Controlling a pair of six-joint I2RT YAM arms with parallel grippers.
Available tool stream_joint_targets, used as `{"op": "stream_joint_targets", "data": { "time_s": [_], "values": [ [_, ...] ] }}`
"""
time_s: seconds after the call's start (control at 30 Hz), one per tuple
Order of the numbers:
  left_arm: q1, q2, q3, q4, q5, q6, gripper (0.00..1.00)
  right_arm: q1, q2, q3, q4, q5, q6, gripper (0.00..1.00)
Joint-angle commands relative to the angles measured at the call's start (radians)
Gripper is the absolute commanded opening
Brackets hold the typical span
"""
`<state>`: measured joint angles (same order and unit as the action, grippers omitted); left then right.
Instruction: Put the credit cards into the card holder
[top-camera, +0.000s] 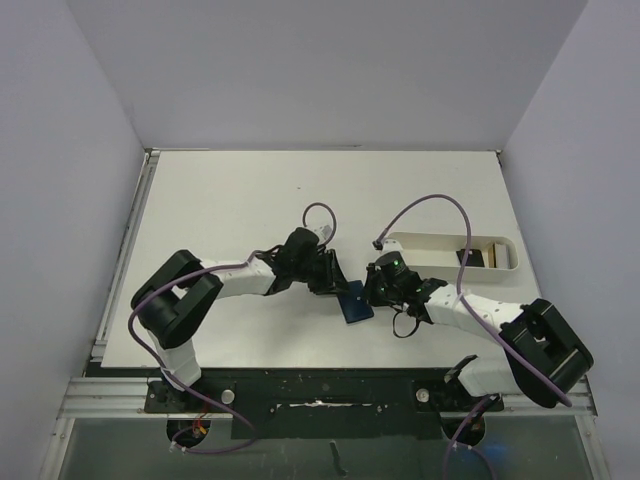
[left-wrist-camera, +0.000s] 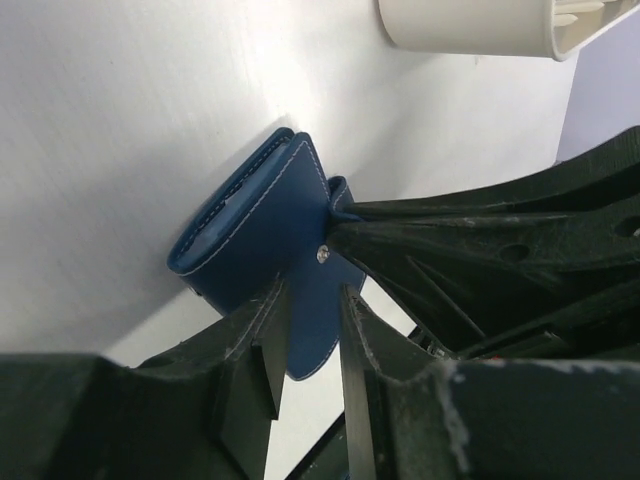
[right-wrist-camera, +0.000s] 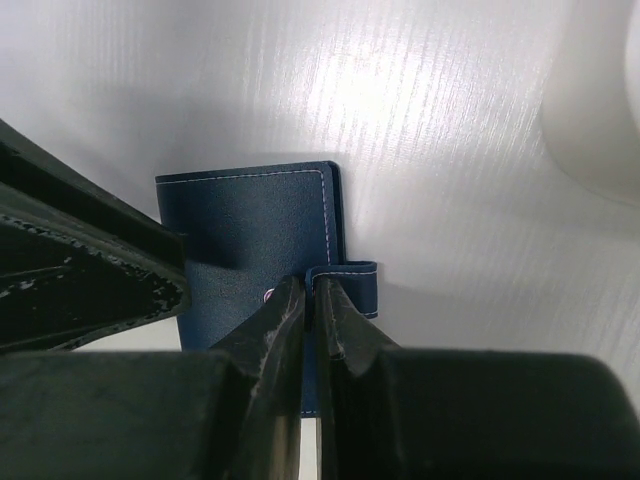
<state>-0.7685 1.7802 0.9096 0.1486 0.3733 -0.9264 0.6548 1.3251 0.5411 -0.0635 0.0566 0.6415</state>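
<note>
The navy blue card holder (top-camera: 355, 303) lies on the white table between my two grippers. My right gripper (right-wrist-camera: 312, 285) is shut on its strap tab (right-wrist-camera: 350, 280), which stands up from the closed cover (right-wrist-camera: 250, 230). My left gripper (left-wrist-camera: 312, 292) is open, its fingertips (left-wrist-camera: 268, 330) astride the lower edge of the cover flap (left-wrist-camera: 310, 335), with a gap on both sides. The holder (left-wrist-camera: 250, 230) is lifted slightly open at that side, and a metal snap (left-wrist-camera: 321, 253) shows. The credit cards (top-camera: 469, 257), dark ones and a tan one (top-camera: 497, 254), stand in the white tray.
The long white oblong tray (top-camera: 430, 245) sits to the right behind the card holder, and its rounded end (left-wrist-camera: 470, 25) shows in the left wrist view. Purple cables loop above both wrists. Grey walls bound the table on three sides.
</note>
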Motion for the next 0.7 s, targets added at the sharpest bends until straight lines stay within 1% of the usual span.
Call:
{"op": "stream_joint_targets", "data": {
  "time_s": [0.0,0.13,0.2,0.27,0.4,0.57,0.6,0.67],
  "values": [
    [0.005,0.043,0.02,0.061,0.038,0.009,0.24,0.017,0.016,0.014,-0.027,-0.018,0.009,0.03],
    [0.002,0.076,0.038,0.002,-0.021,0.049,0.2,0.017,-0.011,0.015,-0.023,-0.027,0.012,0.05],
    [0.003,0.093,0.042,-0.022,-0.028,0.059,0.2,0.019,-0.029,0.012,-0.011,-0.036,0.008,0.1],
    [0.003,0.102,0.044,-0.03,-0.037,0.064,0.2,0.019,-0.043,0.011,-0.002,-0.043,0.005,0.11],
    [0.003,0.105,0.043,-0.03,-0.039,0.064,0.2,0.017,-0.049,0.003,0.026,-0.069,0.014,0.11],
    [0.003,0.098,0.041,-0.034,-0.043,0.061,0.2,0.016,-0.033,-0.001,0.052,-0.089,0.032,0.14],
    [0.003,0.097,0.041,-0.034,-0.043,0.061,0.2,0.016,-0.031,-0.002,0.052,-0.086,0.039,0.15],
    [0.003,0.097,0.04,-0.034,-0.043,0.059,0.2,0.014,-0.019,0.002,0.045,-0.081,0.043,0.2]
  ]
}}
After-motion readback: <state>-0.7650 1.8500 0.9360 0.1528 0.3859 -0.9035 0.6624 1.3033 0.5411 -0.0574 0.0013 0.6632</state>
